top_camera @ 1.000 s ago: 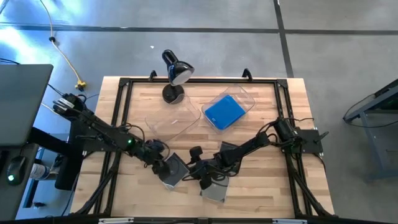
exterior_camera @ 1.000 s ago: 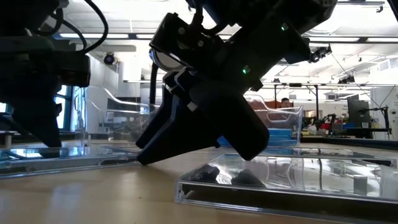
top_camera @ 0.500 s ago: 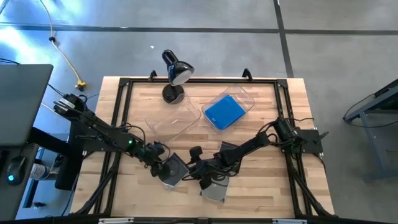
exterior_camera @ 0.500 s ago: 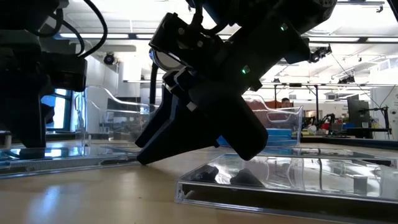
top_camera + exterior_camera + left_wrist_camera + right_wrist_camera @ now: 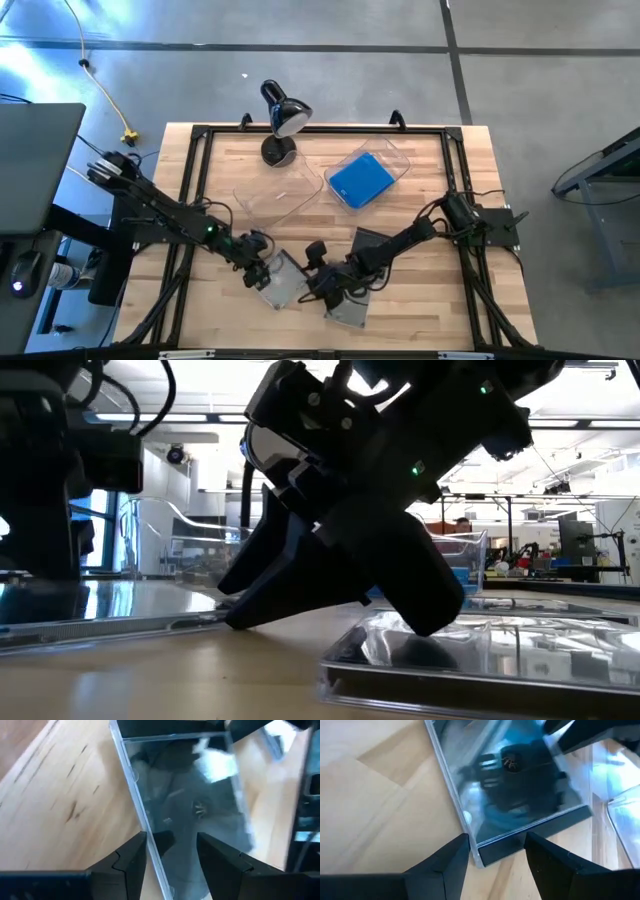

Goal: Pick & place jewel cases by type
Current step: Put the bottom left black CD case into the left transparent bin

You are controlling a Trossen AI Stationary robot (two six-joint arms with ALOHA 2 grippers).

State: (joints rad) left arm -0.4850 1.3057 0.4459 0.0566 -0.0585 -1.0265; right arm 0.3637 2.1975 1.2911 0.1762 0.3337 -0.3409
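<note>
A dark grey, clear jewel case [image 5: 285, 283] lies tipped near the table's front edge, between my two grippers. My left gripper [image 5: 262, 275] is part open at its left end. My right gripper [image 5: 315, 283] stands open at the opposite end, with the case's spine corner [image 5: 482, 856] between its fingertips, which rest low at the table [image 5: 235, 618]. A second grey case [image 5: 347, 310] lies flat under the right arm. Blue jewel cases [image 5: 361, 180] lie stacked in the far right clear bin. My left gripper has the grey case's edge [image 5: 156, 847] near a corner between its two fingers, one finger outside the edge, the other over the case's face. It comes slanting down from the table's left. The case sits tilted, its right end [image 5: 215, 618] down at the table. My right gripper straddles the case's corner, slanting down from the right; whether its fingers touch the case I cannot tell.
An empty clear bin [image 5: 275, 195] stands beside the bin with the blue cases [image 5: 398, 158], both in the far half. A black desk lamp [image 5: 283, 118] stands at the far edge. A black frame rail [image 5: 190, 200] runs around the table.
My left gripper has tipped and risen a little with the grey case. The case has tilted further, now catches the light, and has shifted slightly toward the near edge. My right gripper has rolled slightly. The second grey case has slid a little to the right.
</note>
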